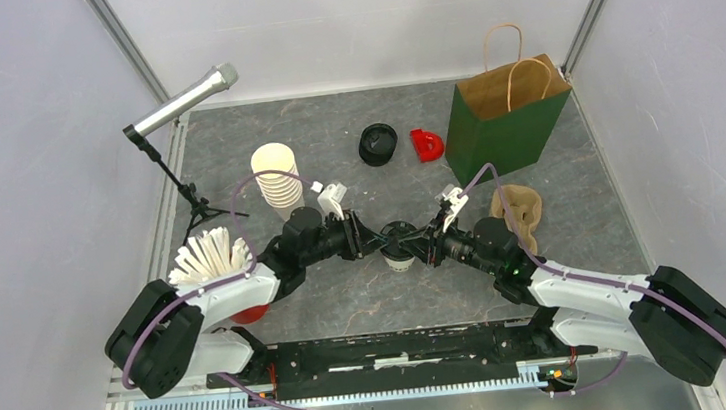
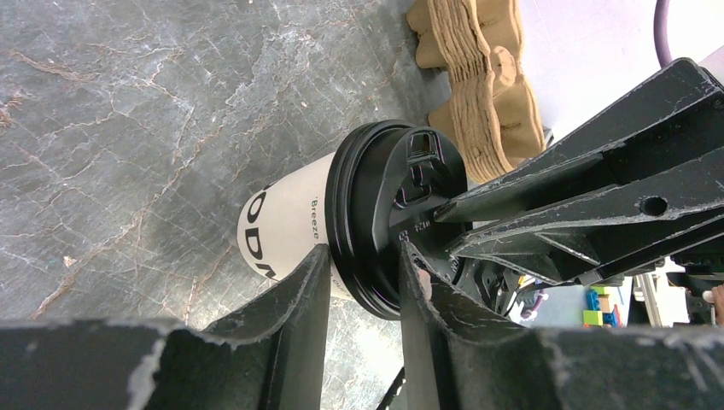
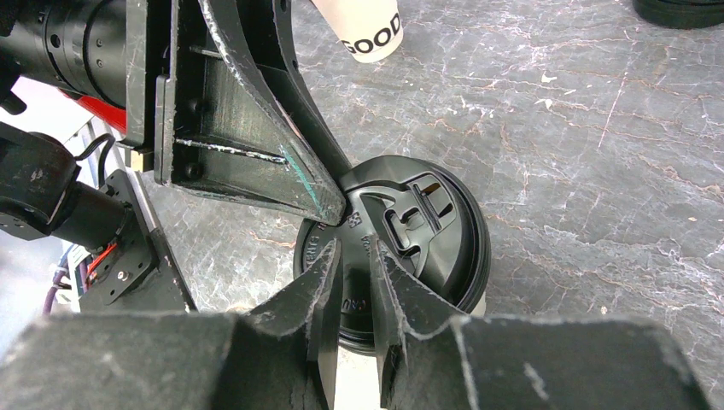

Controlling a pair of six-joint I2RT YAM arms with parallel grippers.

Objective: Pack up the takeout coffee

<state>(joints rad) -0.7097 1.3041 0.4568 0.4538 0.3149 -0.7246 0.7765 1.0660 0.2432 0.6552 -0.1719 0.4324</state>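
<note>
Takeout coffee (image 2: 286, 226), cream paper, round black lid (image 2: 376, 196)

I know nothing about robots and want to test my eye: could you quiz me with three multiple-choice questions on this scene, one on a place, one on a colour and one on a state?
1. Where does the bag stand? A far right; B near left; C dead centre.
2. The lid on the middle cup is: A white; B red; C black.
3. That cup is: A lidless; B lidded; C crushed flat.
Answers: 1 A, the top view shows it at the far right. 2 C, both wrist views show it black. 3 B, the lid sits on the cup's rim.
</note>
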